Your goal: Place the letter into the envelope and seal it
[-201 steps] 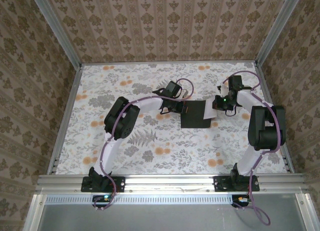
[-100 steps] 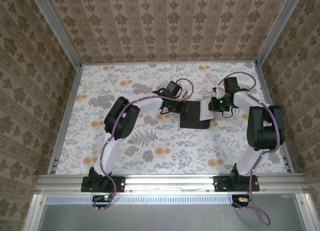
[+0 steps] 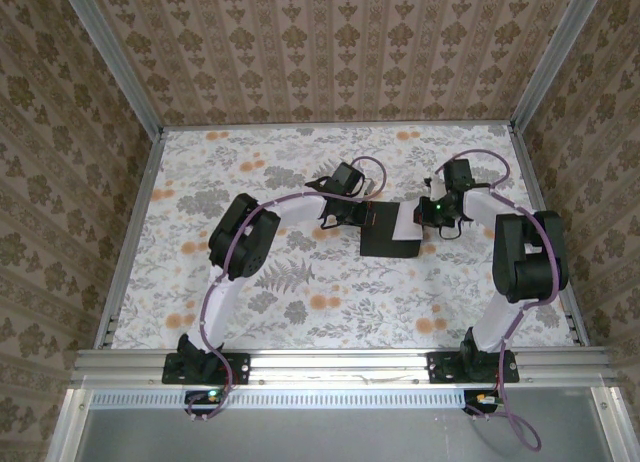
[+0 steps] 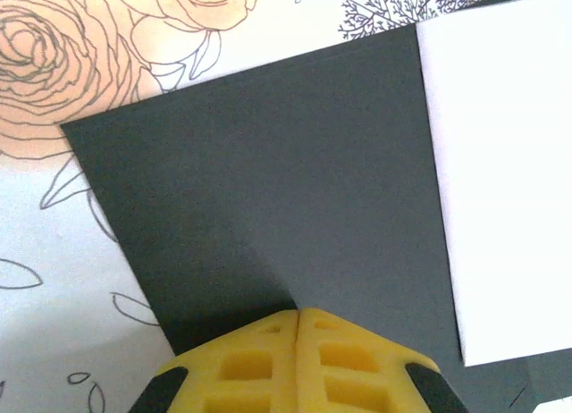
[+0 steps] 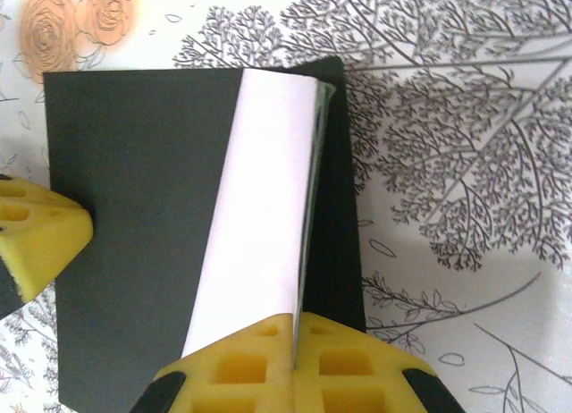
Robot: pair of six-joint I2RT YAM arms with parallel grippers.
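Floral table [image 3: 300,312]: in use. Left arm [image 3: 240,242]: elbow bent, forearm reaching from its base toward 1 o'clock. Right arm [image 3: 525,252]: folded upright, wrist turned back toward 10 o'clock. The envelope [image 3: 383,240]: flat on the table, right of centre. The letter [image 5: 259,198]: over the envelope's 3 o'clock part, one long edge lifted. Left gripper [image 4: 299,322]: fingers closed together, tips on the envelope's 9 o'clock edge. Right gripper [image 5: 293,328]: fingers clamped on the letter's raised edge.
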